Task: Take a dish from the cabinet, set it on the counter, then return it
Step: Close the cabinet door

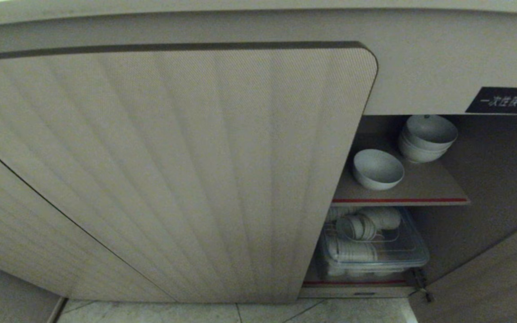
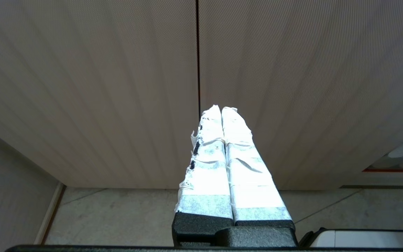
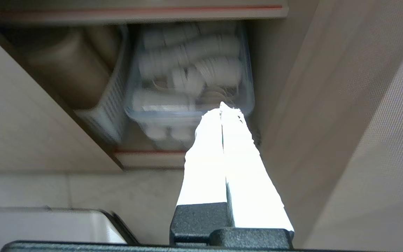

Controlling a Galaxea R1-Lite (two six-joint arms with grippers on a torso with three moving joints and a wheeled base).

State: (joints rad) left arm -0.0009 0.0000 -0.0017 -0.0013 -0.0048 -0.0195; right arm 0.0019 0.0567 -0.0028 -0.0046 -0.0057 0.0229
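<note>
Nearest you, both tools are pressed shut and hold nothing; your left tool (image 2: 221, 110) faces the ribbed closed doors with only floor tile (image 2: 117, 213) below it, so it is parked and out of play; your right tool (image 3: 221, 106) points into the open bay of the cabinet (image 1: 173, 170), low down, toward a clear plastic tub (image 3: 187, 115) of stacked white crockery on the bottom level, with a white slatted basket (image 3: 107, 112) just beside that tub; neither tool shows in the head view. Past that, on the brown shelf (image 1: 402, 199) with the red edge, sits the dish (image 1: 377, 169), alone near the front and close to the edge of the closed door; it is back inside the cabinet, not on the bench, which no view shows. The relation that matters to you: the dish lies above where the right tool is aimed, a full level up, and the right arm is the nearer one by my reading, since the left faces closed doors. The dish is round, so it has no long axis to line up with; it stands on its foot, mouth upward and appearing tipped toward the head camera. Farthest back on the same shelf, to the right, rests a stack of like bowls (image 1: 427, 137), apart from the dish, under the black label (image 1: 504, 100).
</note>
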